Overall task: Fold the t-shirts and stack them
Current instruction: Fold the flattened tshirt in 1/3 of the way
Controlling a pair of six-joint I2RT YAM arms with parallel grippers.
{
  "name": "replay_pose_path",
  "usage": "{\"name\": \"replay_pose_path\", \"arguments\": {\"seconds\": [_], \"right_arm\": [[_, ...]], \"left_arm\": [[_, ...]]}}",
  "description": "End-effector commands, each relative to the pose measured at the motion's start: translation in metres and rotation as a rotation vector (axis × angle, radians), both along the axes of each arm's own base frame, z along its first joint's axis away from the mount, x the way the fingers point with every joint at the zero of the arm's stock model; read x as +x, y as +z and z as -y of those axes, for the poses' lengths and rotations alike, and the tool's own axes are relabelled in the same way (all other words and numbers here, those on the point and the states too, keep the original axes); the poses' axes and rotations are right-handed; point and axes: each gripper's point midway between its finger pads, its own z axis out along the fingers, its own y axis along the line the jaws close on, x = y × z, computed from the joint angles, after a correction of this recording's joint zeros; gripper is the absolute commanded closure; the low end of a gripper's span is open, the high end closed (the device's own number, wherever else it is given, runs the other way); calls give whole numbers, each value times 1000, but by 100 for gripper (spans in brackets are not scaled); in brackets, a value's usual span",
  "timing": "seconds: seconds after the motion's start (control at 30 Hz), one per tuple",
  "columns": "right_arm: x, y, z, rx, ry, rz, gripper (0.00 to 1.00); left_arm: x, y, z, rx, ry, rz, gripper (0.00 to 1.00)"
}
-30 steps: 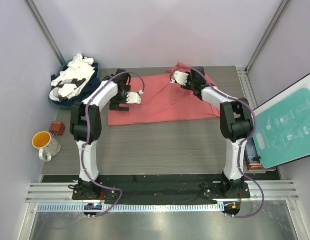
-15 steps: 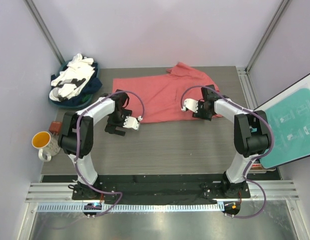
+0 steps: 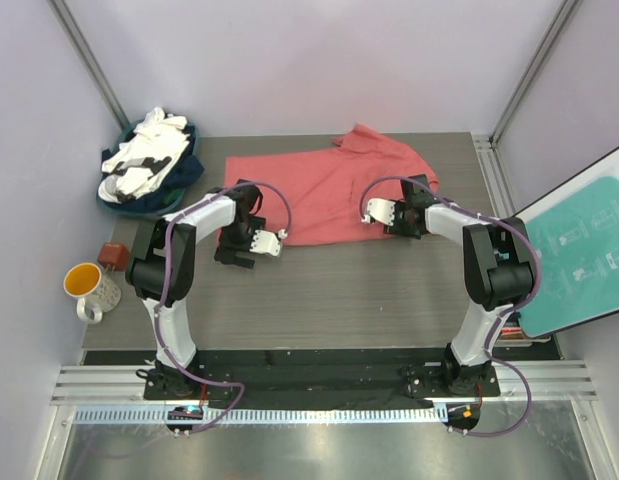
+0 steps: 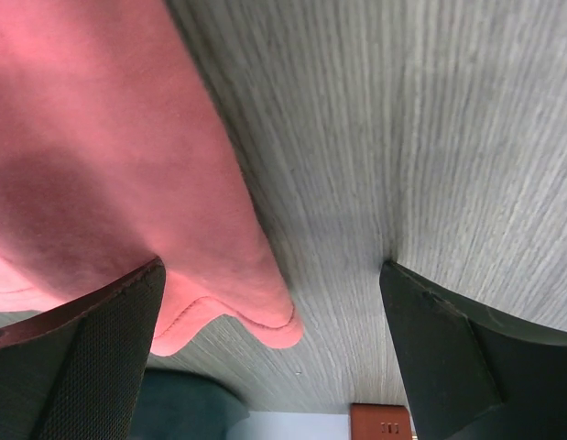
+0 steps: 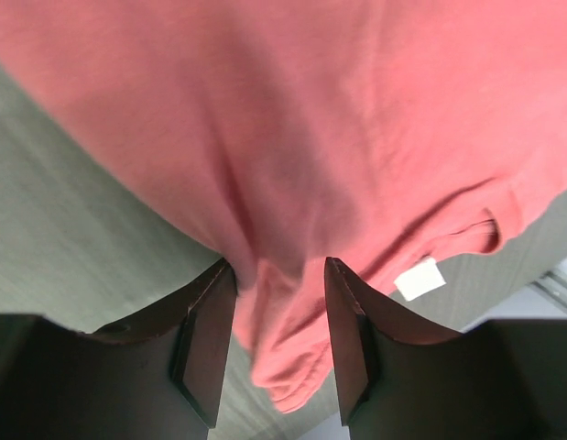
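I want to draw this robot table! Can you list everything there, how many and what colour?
red t-shirt: 1, coral-red, spread across the table's back middle
pile of t-shirts: 1 heap, white and dark navy, back-left corner
mug: 1, white with orange inside, left of the table
small box: 1, reddish-brown, behind the mug
board: 1, teal, leaning at the right
table: 1, grey, under the shirt
left arm: 1, white and black, near-left
right arm: 1, white and black, near-right
left end effector: 1, black, open wide at the red t-shirt's near-left corner
right end effector: 1, black, fingers astride a fold of the red t-shirt
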Motion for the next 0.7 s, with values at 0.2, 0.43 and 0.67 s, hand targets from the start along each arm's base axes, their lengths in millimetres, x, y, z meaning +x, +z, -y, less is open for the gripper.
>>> {"name": "replay_pose_path", "arguments": {"seconds": [0.2, 0.43, 0.67], "right_arm": [[-9, -25, 12, -73, 79, -36, 79], [-61, -22, 9, -77, 213, -194, 95], [-89, -13, 10, -74, 248, -232, 97]], "left_arm": [[10, 0, -1, 18, 3, 16, 20], [8, -12, -5, 54, 58, -46, 100], [-15, -13, -11, 64, 61, -110, 100]]}}
